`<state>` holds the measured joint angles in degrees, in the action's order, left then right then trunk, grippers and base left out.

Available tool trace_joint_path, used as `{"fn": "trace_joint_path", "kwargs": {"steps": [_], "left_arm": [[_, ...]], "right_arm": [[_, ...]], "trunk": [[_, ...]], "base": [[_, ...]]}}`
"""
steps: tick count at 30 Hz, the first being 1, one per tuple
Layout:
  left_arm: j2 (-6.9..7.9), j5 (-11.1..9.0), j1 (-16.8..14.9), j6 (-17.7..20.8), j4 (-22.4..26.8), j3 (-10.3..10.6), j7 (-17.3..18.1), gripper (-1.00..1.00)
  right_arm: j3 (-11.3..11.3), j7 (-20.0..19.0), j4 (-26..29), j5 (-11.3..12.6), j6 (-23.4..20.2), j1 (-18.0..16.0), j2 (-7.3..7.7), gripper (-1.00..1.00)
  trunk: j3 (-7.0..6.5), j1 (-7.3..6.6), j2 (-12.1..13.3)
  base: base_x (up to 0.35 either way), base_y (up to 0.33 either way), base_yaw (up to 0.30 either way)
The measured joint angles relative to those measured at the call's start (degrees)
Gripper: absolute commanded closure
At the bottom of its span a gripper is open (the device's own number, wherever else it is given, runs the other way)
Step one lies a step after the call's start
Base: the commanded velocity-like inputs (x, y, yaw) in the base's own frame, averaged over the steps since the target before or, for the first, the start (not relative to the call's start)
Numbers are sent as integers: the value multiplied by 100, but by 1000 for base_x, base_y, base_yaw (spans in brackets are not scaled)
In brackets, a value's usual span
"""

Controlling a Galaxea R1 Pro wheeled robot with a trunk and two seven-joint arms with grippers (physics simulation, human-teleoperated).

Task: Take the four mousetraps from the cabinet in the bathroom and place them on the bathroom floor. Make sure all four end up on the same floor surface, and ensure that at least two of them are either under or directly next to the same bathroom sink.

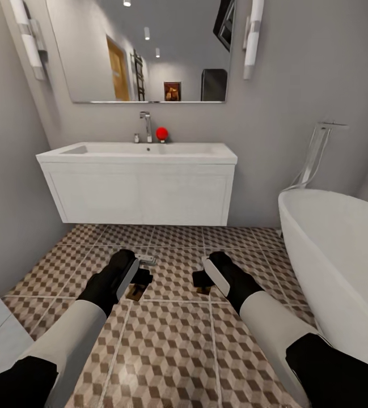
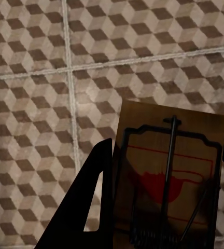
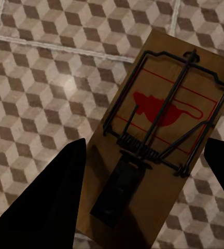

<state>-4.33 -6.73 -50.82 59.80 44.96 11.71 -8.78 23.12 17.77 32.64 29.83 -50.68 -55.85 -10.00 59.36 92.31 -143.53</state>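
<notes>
Placing step. Left gripper (image 1: 140, 279) clamps one mousetrap (image 2: 169, 181); right gripper (image 1: 202, 279) clamps a second mousetrap (image 3: 161, 140). Both hang just above the bathroom floor (image 1: 166, 351), in front of the sink (image 1: 144, 150). Next, as I judge: lower nearer the sink, then release.

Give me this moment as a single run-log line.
left gripper: shut on mousetrap | right gripper: shut on second mousetrap | both over bathroom floor, facing sink
</notes>
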Motion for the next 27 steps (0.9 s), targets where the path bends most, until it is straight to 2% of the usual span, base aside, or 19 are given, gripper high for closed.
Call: {"fn": "trace_joint_path", "kwargs": {"steps": [7,18,27], "left_arm": [[5,6,-156,0,-36,3,-3,100],[2,8,-591,0,-223,-7,-26,100],[-4,5,-716,0,-252,-9,-28,100]], "right_arm": [[3,0,-38,-4,-1,-163,0,100],[2,6,-190,5,-37,-561,0,100],[1,4,-273,10,-43,-699,0,100]], "trunk": [[155,18,-9],[399,46,-24],[599,70,-36]], "base": [[0,0,0],[0,0,0],[0,0,0]]}}
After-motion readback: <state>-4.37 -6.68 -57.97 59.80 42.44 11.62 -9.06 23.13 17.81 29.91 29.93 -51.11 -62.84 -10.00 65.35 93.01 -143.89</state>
